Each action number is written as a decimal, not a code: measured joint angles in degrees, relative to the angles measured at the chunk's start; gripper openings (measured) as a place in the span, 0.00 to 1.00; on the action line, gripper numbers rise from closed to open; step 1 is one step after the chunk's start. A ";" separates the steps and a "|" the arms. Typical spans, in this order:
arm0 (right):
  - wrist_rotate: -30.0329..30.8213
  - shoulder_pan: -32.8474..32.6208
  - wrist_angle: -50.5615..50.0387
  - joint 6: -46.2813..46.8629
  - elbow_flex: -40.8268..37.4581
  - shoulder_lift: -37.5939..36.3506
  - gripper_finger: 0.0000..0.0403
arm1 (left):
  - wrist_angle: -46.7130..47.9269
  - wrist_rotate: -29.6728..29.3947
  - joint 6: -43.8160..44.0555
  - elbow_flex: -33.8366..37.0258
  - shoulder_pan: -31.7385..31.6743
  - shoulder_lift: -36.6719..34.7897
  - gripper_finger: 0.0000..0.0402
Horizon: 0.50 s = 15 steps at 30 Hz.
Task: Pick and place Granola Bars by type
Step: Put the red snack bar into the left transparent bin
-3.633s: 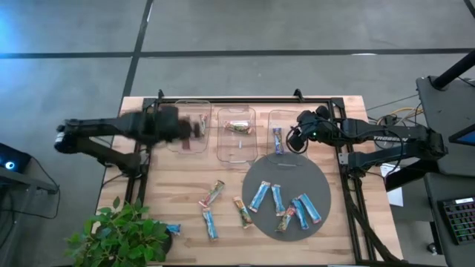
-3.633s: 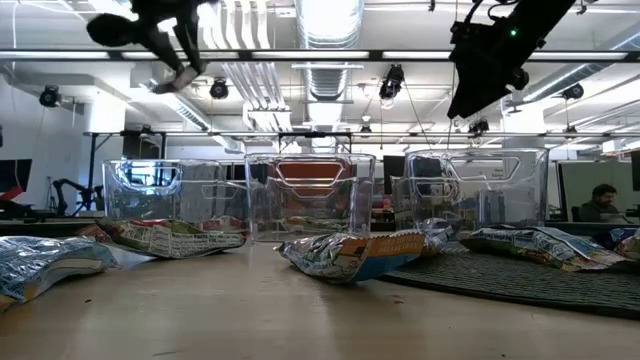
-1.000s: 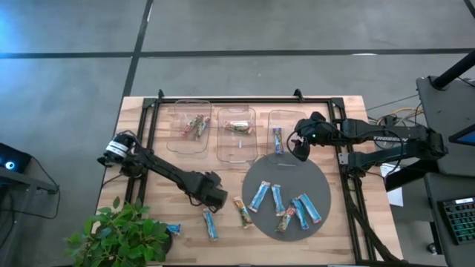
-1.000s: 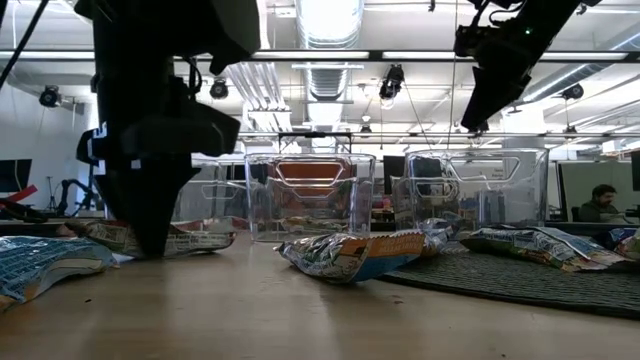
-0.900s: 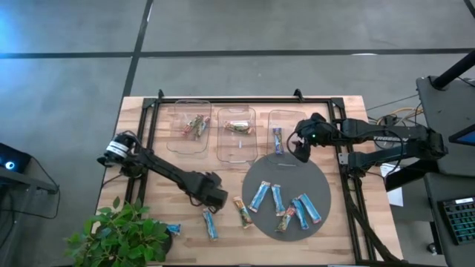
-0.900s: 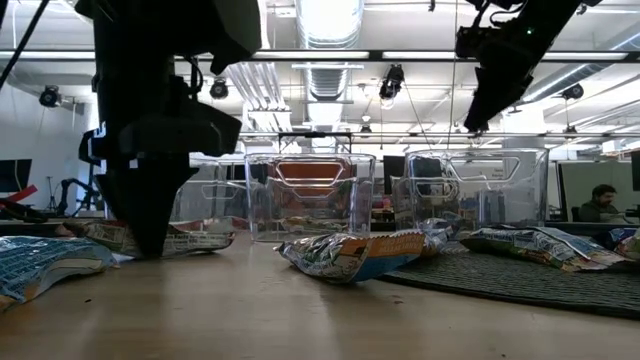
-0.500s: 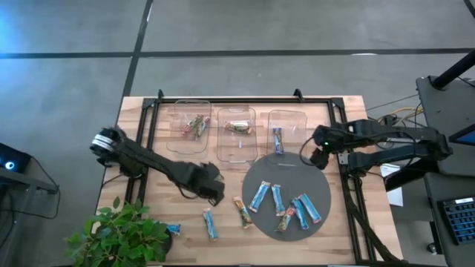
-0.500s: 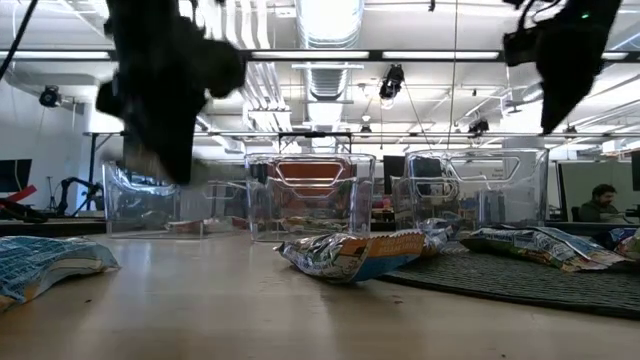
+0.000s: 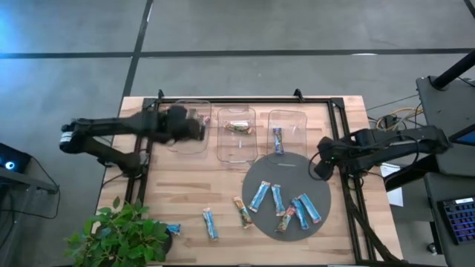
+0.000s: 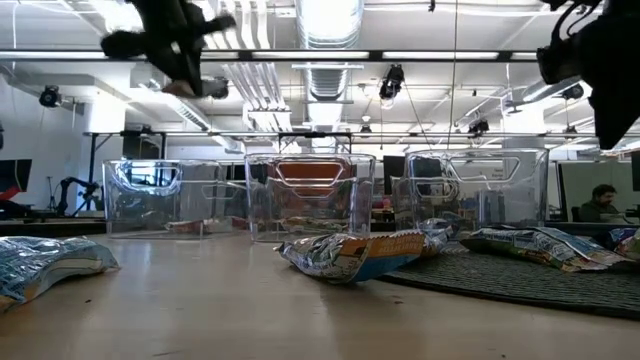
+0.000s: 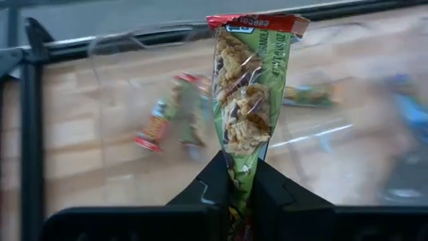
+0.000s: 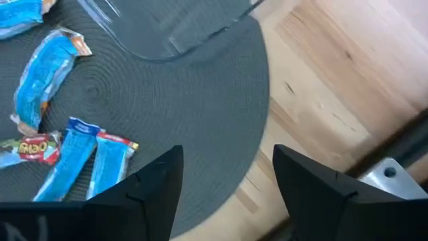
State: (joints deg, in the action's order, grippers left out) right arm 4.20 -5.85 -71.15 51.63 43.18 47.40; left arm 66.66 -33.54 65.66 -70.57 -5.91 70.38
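Observation:
My left gripper [image 9: 191,126] hangs high over the left clear bin [image 9: 178,142], shut on a green and red granola bar [image 11: 251,87]. That bin holds two similar bars [image 11: 167,120]. My right gripper [image 12: 227,187] stands open over the right edge of the round grey mat [image 9: 286,174], with nothing between its fingers. Several light blue bars [image 9: 277,199] and one tan bar [image 9: 286,219] lie flat on the mat. Three more bars [image 9: 210,222] lie on the wood near the front edge. The middle bin [image 9: 237,127] and the right bin [image 9: 277,139] each hold a bar. My left gripper pinches the green bar's lower end [image 11: 239,157] between its two fingers. The rest of the wrapper sticks out past the fingertips, its red end [image 11: 257,22] farthest out. The bar is lifted clear, above the left bin.
A black metal frame [image 9: 245,99] runs around the bins and down both sides of the table. A potted plant [image 9: 119,230] stands at the near left corner. In the low view a crumpled wrapper [image 10: 360,255] lies mid-table.
My left gripper has taken a bar off the wood left of the mat, and come back to about where it was, high above the left bin. My right gripper has gone from beside the right bin toward the right and near edges, to the mat's right rim.

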 joint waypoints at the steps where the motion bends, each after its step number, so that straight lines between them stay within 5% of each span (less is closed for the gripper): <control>1: 0.19 -0.38 -0.16 0.14 -0.18 0.50 0.54 | -0.78 1.98 -3.01 0.29 -2.82 0.51 0.05; 9: 0.44 -0.59 -0.27 -0.19 -0.33 3.34 0.54 | -4.42 7.85 -15.02 5.33 -16.51 4.99 0.14; 15: -2.78 -0.78 -0.07 -0.04 -0.33 3.27 0.54 | -13.30 11.68 -19.62 9.80 -18.08 5.59 0.19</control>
State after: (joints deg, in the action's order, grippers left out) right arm 1.43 -6.63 -71.22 51.59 42.85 50.68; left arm 53.36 -21.86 46.04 -60.77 -23.99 75.97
